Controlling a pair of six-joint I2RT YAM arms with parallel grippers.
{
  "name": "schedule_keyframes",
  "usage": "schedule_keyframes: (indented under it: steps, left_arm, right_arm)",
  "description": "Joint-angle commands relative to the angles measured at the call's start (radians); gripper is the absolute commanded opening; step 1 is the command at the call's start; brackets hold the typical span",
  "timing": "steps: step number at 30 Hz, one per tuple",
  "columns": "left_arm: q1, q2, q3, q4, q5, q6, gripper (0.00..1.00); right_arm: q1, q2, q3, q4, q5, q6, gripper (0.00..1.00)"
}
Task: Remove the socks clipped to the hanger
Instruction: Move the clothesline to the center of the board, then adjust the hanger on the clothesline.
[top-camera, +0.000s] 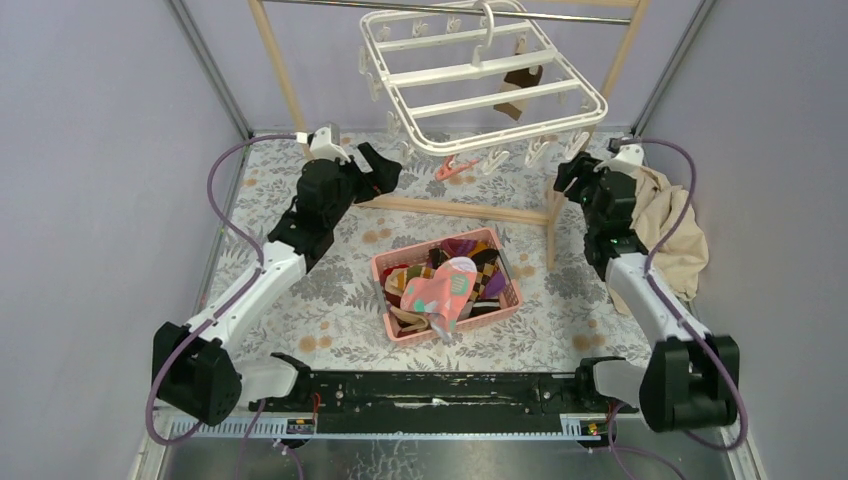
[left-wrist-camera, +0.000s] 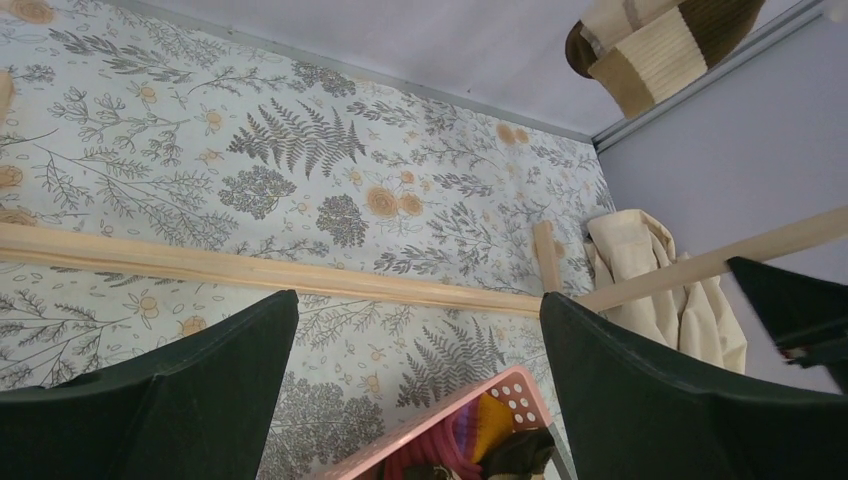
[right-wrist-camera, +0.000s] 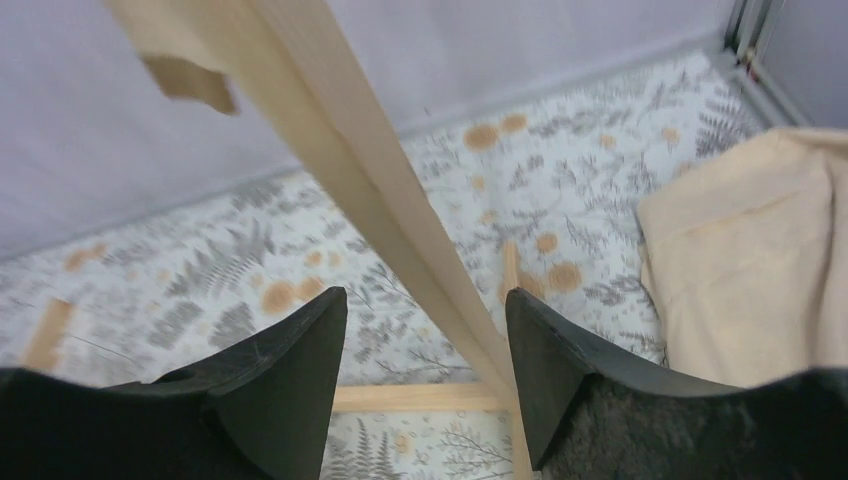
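The white hanger (top-camera: 480, 80) hangs tilted from the metal rail at the back. One brown-tan sock (top-camera: 518, 90) is clipped under its far right side, and it also shows in the left wrist view (left-wrist-camera: 660, 40). A small pink-red piece (top-camera: 455, 167) dangles at the hanger's near edge; it is a clip, not a sock. Several socks lie in the pink basket (top-camera: 388, 268). My left gripper (top-camera: 385, 168) is open and empty, below the hanger's left corner (left-wrist-camera: 418, 300). My right gripper (top-camera: 572, 175) is open and empty beside the wooden post (right-wrist-camera: 425, 295).
The wooden frame's floor bar (top-camera: 450, 208) and right post (top-camera: 552, 225) stand between the arms; the post (right-wrist-camera: 370, 170) runs close before my right fingers. A beige cloth (top-camera: 670, 230) lies at the right wall. The basket's corner (left-wrist-camera: 500, 395) is under my left gripper.
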Motion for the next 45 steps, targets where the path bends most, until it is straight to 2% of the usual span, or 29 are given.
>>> schedule_keyframes:
  steps: [1, 8, 16, 22, 27, 33, 45]
  left_arm:
    - [-0.03, -0.06, 0.022, -0.064, -0.058, 0.026, 0.99]
    - [-0.094, -0.135, 0.039, -0.143, -0.123, 0.037, 0.99]
    - [-0.173, -0.162, 0.068, -0.189, -0.178, 0.038, 0.99]
    - [-0.23, -0.22, 0.088, -0.219, -0.195, 0.024, 0.99]
    - [-0.284, -0.286, 0.092, -0.227, -0.2, 0.0, 0.99]
    - [-0.323, -0.313, 0.152, -0.255, -0.214, 0.006, 0.99]
    - [-0.395, -0.34, 0.227, -0.285, -0.233, 0.013, 0.99]
  right_arm:
    - [0.007, -0.155, 0.091, -0.164, 0.006, 0.043, 0.67]
    - [0.007, -0.302, 0.279, -0.338, 0.008, 0.03, 0.69]
    - [0.007, -0.261, 0.573, -0.536, 0.049, -0.019, 0.73]
    - [0.007, -0.245, 0.639, -0.533, -0.015, -0.034, 0.76]
    - [0.007, -0.222, 0.648, -0.511, -0.157, -0.02, 0.75]
    - [0.007, -0.225, 0.612, -0.458, -0.301, 0.004, 0.68]
    - [0.007, -0.29, 0.524, -0.36, -0.535, 0.064, 0.42]
